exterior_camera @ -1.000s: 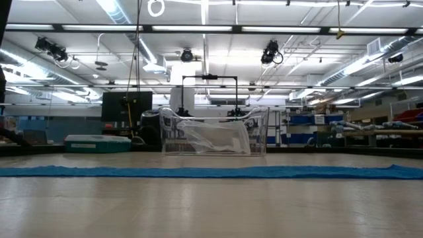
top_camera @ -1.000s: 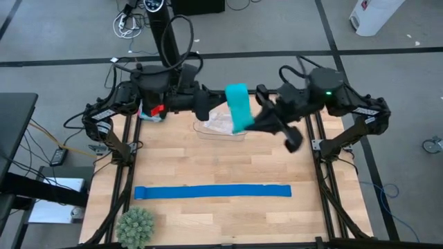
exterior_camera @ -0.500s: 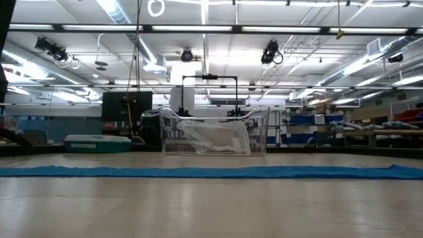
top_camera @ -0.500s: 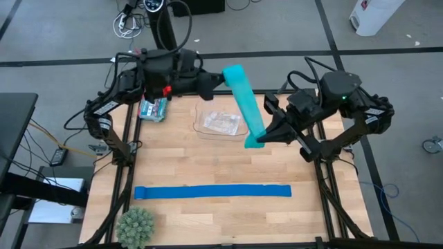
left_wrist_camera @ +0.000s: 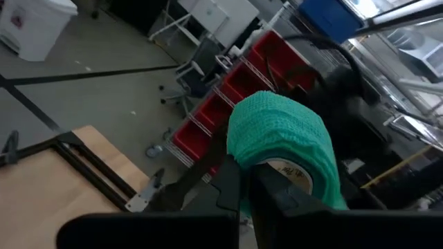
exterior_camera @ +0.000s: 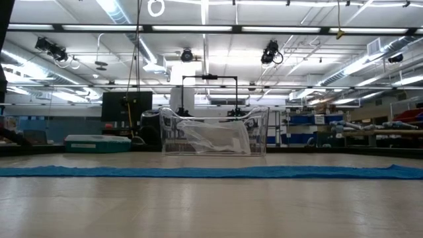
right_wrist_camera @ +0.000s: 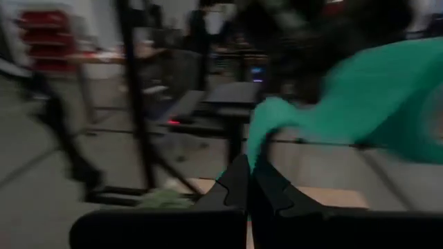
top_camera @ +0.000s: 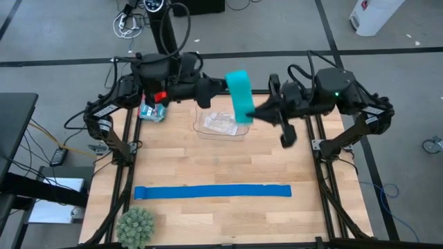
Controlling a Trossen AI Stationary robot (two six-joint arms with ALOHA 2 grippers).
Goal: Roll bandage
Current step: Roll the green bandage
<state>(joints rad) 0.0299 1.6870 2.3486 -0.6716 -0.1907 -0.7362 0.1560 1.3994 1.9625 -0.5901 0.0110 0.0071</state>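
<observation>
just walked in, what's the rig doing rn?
Both arms hold the teal bandage in the air over the back of the table, above a clear plastic container. The left pincer is shut on the partly wound roll end; the right pincer is shut on the loose end, so a short stretch hangs between them. A blue strip lies flat across the front of the table, untouched, with a spiky green ball at the front left corner.

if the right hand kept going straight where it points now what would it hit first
Likely the left hand: the right hand, shut on the bandage, points across at it. Depth is unclear.
</observation>
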